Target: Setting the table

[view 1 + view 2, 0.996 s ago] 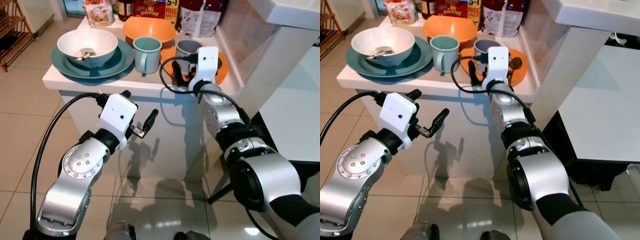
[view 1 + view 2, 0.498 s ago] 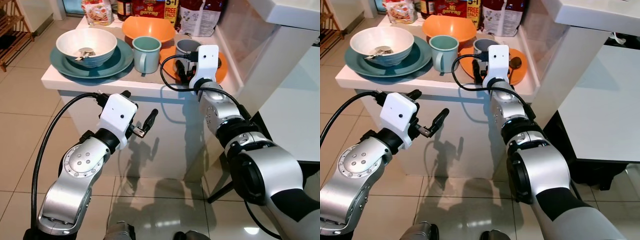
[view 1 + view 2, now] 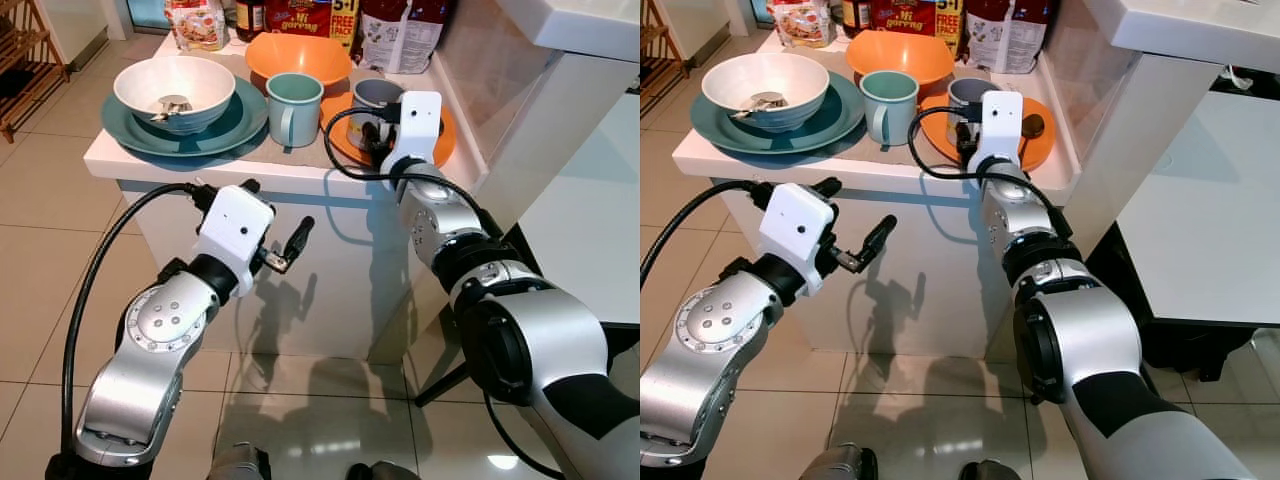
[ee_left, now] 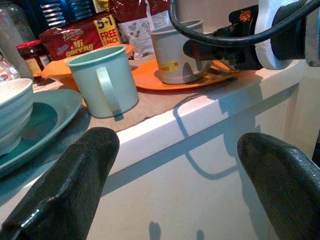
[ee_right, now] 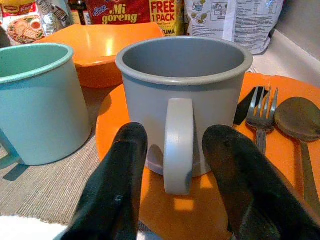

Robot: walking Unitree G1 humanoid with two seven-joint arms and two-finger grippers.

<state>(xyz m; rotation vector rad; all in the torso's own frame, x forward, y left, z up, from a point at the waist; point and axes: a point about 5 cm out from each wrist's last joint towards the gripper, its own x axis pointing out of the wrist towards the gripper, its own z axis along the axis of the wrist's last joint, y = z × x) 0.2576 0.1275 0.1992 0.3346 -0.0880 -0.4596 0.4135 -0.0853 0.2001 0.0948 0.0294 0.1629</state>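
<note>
Because its handle faces the table edge, the grey mug (image 5: pixel 184 100) on the orange plate (image 5: pixel 210 210) suits the right gripper (image 5: pixel 175 165), whose 2 parted fingers straddle that handle unclosed. Left gripper (image 4: pixel 175 165) hovers open, empty, in front of the table edge.

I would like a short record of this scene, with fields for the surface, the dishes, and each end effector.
surface: white counter
left side: white bowl on a teal plate
middle: teal mug, orange bowl behind it
right side: grey mug, fork and spoon on an orange plate
right end effector: open, one finger on each side of the grey mug's handle
left end effector: open, in front of the counter edge, holding nothing
</note>
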